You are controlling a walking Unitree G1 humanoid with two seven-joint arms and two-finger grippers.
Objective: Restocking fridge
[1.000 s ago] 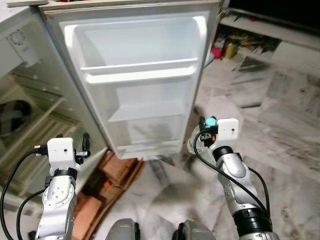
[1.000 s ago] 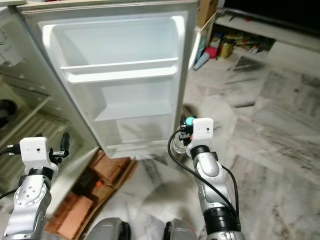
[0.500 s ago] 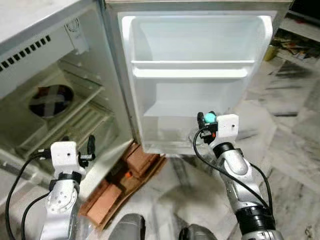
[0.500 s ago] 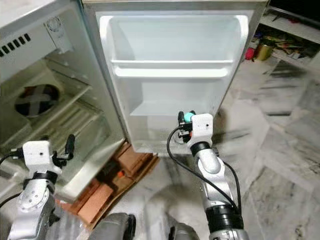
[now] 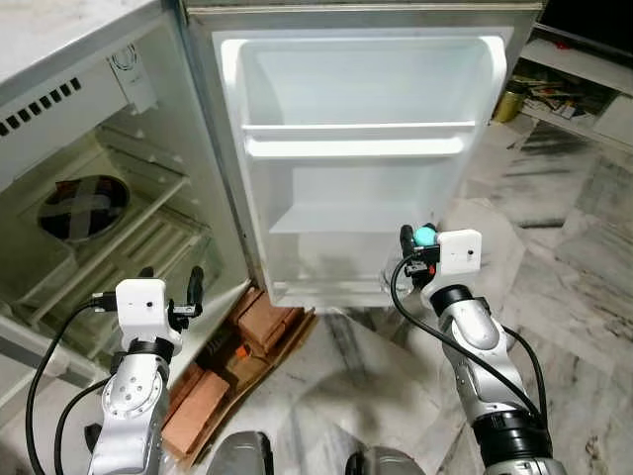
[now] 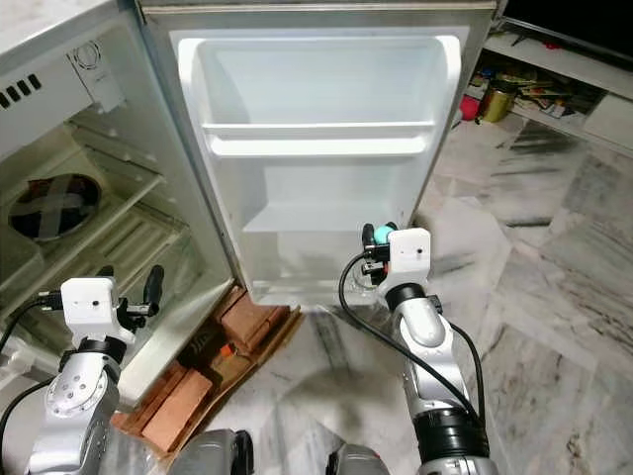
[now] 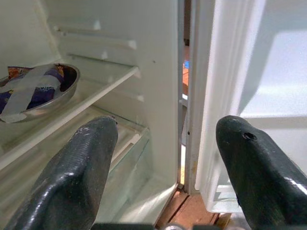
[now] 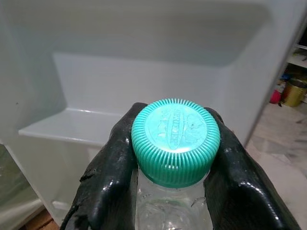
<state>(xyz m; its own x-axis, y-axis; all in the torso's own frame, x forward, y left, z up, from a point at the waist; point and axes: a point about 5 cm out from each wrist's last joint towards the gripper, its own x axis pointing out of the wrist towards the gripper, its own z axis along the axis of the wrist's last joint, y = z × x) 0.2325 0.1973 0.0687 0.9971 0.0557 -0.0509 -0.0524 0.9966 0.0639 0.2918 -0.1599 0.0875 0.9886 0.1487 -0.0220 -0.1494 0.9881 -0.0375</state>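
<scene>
From the head camera you look down on an open white fridge [image 5: 99, 178] whose white moulded door [image 5: 361, 148] is swung wide, bare shelves facing you. Your right gripper [image 5: 409, 240] is raised just before the door's lower shelf, clenched on a clear plastic bottle with a ribbed teal cap [image 5: 424, 236]. Your left gripper [image 5: 170, 293] is up near the fridge's lower edge, above a stack of red-brown bricks [image 5: 232, 351] on the marble floor [image 5: 574, 277].

In your left wrist view the two black fingers [image 7: 81, 163] stand spread wide with nothing between them; beyond the gap runs the hinge side of the fridge, and past one finger a steel bowl crossed with tape [image 7: 36, 91] sits on an inner shelf.

In your right wrist view the bottle [image 8: 175, 139] sits squeezed between both fingers [image 8: 108, 163], with the door's shelf beyond.
</scene>
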